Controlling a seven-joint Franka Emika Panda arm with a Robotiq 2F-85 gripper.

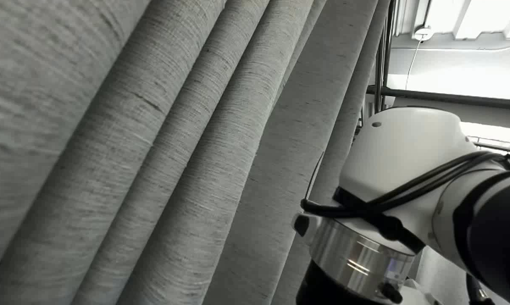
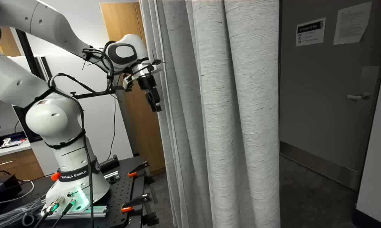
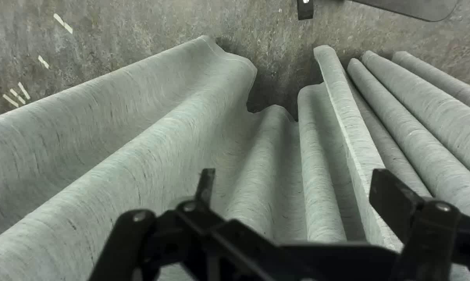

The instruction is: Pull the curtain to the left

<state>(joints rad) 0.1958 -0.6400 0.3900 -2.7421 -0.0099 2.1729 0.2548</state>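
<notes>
The curtain (image 2: 220,110) is a large light-grey woven drape with long deep folds, hanging to near the floor. It fills most of an exterior view (image 1: 187,161), and in the wrist view (image 3: 149,140) its folds run down toward the hem. My gripper (image 3: 291,179) is open, with its two black fingers wide apart. Several folds show between and behind the fingers, and nothing is clamped. In an exterior view the gripper (image 2: 155,106) points downward just beside the curtain's edge nearest the robot. Whether a finger touches the fabric I cannot tell. Its fingers are cut off in the close exterior view.
The robot base stands on a black perforated table (image 2: 122,180) with orange-tipped clamps (image 2: 136,171) on its edge. A wooden cabinet (image 2: 143,126) stands behind the arm. A grey door (image 2: 323,110) is beyond the curtain. Metal rails (image 1: 450,96) show behind the arm.
</notes>
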